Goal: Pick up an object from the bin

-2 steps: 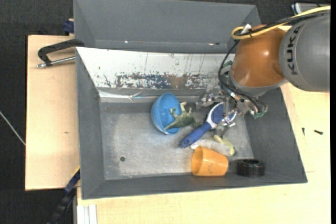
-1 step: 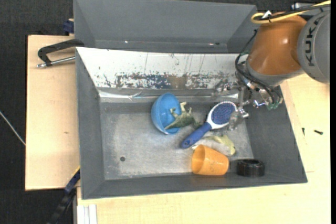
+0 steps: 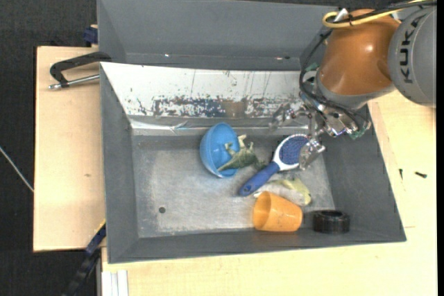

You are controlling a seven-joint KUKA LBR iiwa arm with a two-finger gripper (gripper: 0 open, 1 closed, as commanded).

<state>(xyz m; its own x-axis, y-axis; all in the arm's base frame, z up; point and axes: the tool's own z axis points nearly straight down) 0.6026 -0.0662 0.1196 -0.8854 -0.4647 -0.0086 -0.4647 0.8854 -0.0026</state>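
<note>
The end effector point(image 3: 312, 149) hangs low in the right part of the grey bin point(image 3: 173, 201), below the arm's orange cover. Whether it is spread or pressed together cannot be told. Just beside it on the left, perhaps touching, is the round white-and-blue head of a hairbrush point(image 3: 289, 152), whose blue handle slants away down and to the left. Further left lies a blue bowl point(image 3: 218, 148) with a green toy point(image 3: 241, 160) at its rim. Below the end effector lie a pale yellow scrap point(image 3: 297, 188), an orange cup point(image 3: 277, 212) on its side and a black ring point(image 3: 330, 221).
</note>
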